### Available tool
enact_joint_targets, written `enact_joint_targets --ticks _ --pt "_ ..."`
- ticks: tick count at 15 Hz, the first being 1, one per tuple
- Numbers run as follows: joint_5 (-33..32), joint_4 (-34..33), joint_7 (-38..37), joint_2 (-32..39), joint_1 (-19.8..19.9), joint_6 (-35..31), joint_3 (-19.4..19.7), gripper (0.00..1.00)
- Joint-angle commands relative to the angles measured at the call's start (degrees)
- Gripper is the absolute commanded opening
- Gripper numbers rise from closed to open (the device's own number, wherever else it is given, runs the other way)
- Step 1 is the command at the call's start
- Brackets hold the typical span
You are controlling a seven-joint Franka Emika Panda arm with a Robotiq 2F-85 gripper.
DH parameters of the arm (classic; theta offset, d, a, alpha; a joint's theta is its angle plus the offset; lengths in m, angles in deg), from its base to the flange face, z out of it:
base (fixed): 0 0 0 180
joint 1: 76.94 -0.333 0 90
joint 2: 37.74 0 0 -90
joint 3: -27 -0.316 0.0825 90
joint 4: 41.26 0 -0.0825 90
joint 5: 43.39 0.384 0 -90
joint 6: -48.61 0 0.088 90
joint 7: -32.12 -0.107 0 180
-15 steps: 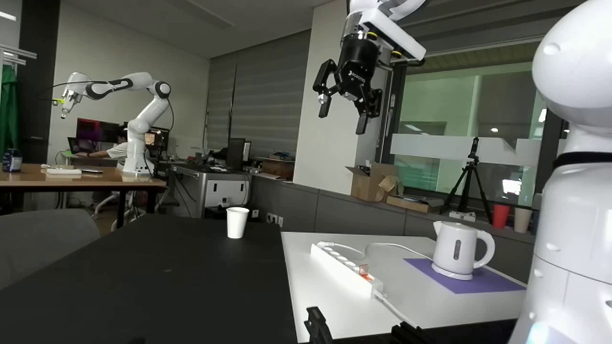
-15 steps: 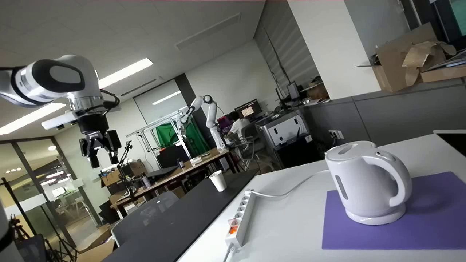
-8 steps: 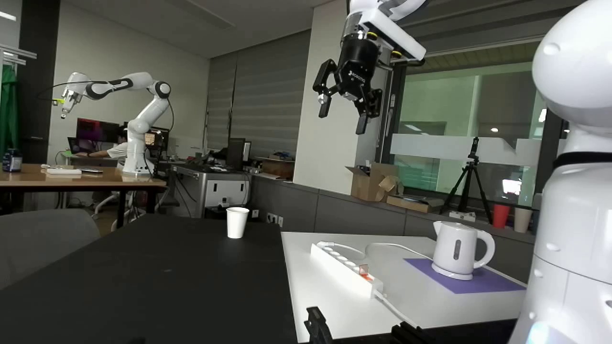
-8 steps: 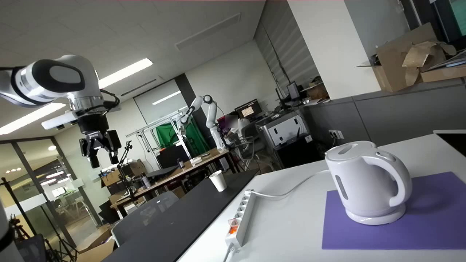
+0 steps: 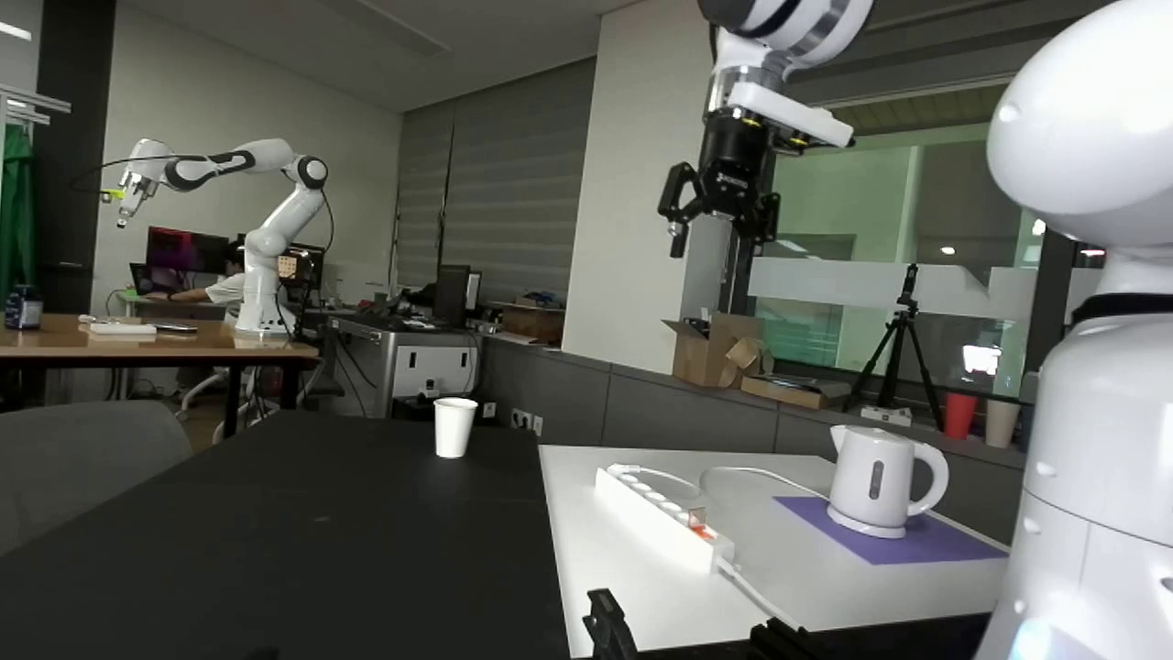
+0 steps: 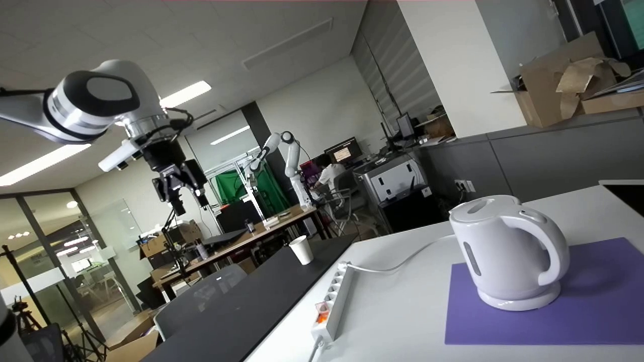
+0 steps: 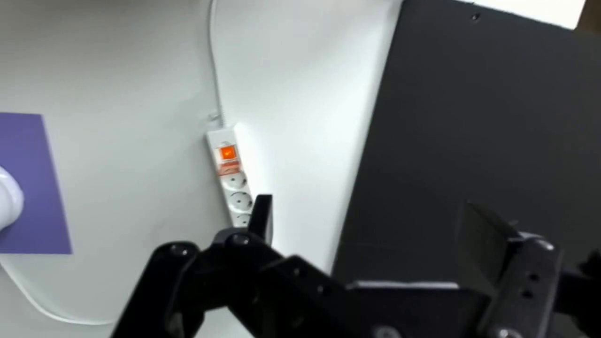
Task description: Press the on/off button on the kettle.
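Note:
The white kettle [image 5: 860, 486] stands upright on a purple mat [image 5: 884, 550]. In an exterior view the kettle [image 6: 503, 261] is close, its loop handle [image 6: 553, 246] on the right side with an oval patch [image 6: 533, 215] on the handle's top. In the wrist view only a rounded white edge of the kettle [image 7: 8, 199] shows at the left border. My gripper [image 5: 710, 249] is open and empty, high above the tables and well away from the kettle. It also shows in an exterior view [image 6: 190, 204]. In the wrist view its fingers [image 7: 261, 217] stand wide apart.
A white power strip [image 5: 655, 521] with a lit orange switch [image 7: 228, 152] lies on the white table [image 5: 779, 587], its cords running off both ends. A white cup [image 5: 454, 429] stands on the adjoining black table [image 5: 321, 550]. The robot's base column [image 5: 1090, 477] stands near the kettle.
In the last half second my gripper has moved to the right in both exterior views, and its tilt has changed slightly. Before that it was still. The kettle has not moved.

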Motion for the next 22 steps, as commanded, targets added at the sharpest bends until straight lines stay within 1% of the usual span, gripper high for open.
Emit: enact_joint_targets --ticks 1,3,6,9,11,12,13,14,16,22 --pt "-5.3 0.2 -1.6 4.4 7.5 -6.6 4.9 1.0" --pt "-7.8 0.3 -2.3 8.0 11.8 -12.1 7.7 1.0" --pt "-10.9 -1.5 -3.3 14.7 17.4 -20.8 11.5 1.0" --pt "-13.1 -5.2 -3.9 21.4 22.5 -28.3 15.7 1.0" --pt "-13.3 -8.6 -4.7 25.4 24.9 -31.0 18.4 1.0" --pt "-12.7 -10.4 -5.2 26.9 25.7 -31.7 19.6 1.0" --pt "-9.4 -12.7 -4.0 27.7 25.6 -29.5 21.5 1.0" --pt "-11.3 -7.5 -1.8 24.5 24.6 -31.5 20.6 1.0" --pt "-10.3 -10.6 -1.8 26.7 25.2 -31.0 22.4 1.0" --pt "-9.6 -11.4 -2.2 27.3 24.9 -30.9 22.3 1.0"
